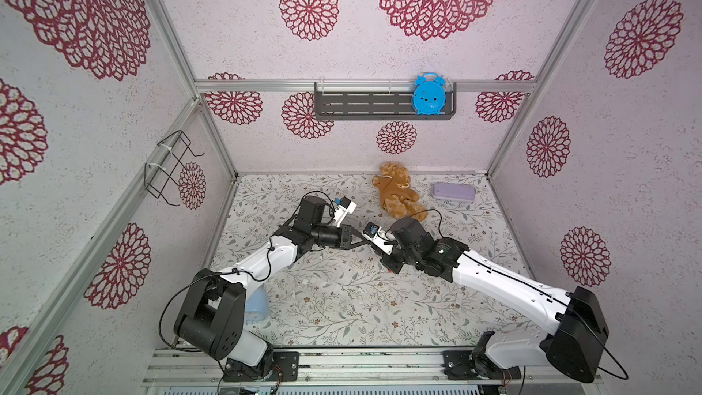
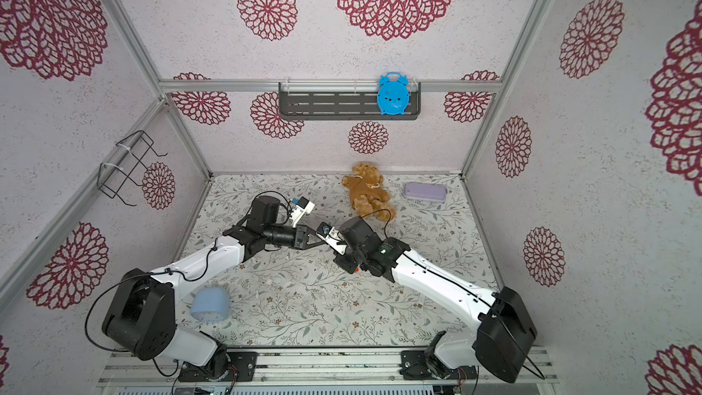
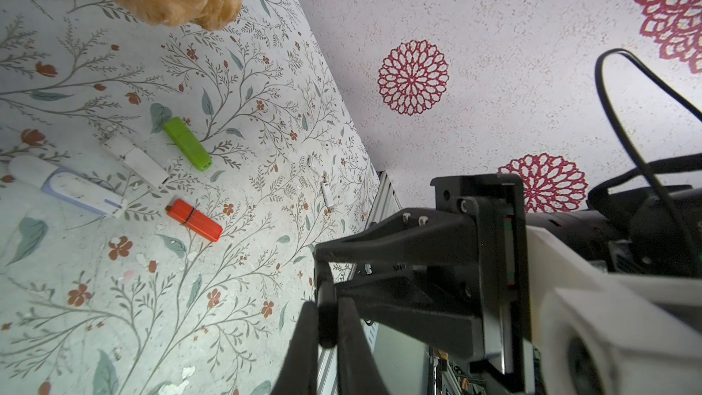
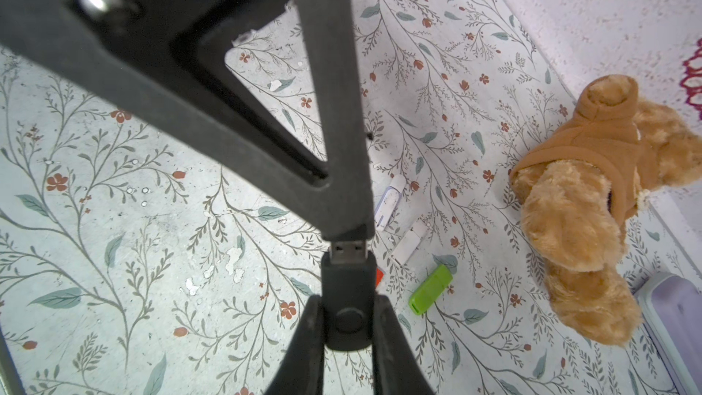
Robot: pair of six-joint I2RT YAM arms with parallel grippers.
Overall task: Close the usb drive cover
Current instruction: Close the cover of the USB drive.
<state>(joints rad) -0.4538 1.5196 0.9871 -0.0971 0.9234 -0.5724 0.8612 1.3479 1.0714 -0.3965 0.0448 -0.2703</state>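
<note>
Black usb drive, green stick, orange stick, tan teddy bear, floral-patterned table.

Our white left arm and white right arm reach inward, wrists nearly meeting. Our black left gripper is pinched closed, its tips at the plug of the black usb drive that our black right gripper clamps.

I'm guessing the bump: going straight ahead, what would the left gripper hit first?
The black USB drive in the right gripper; its bare plug looks almost touching the left gripper.
</note>
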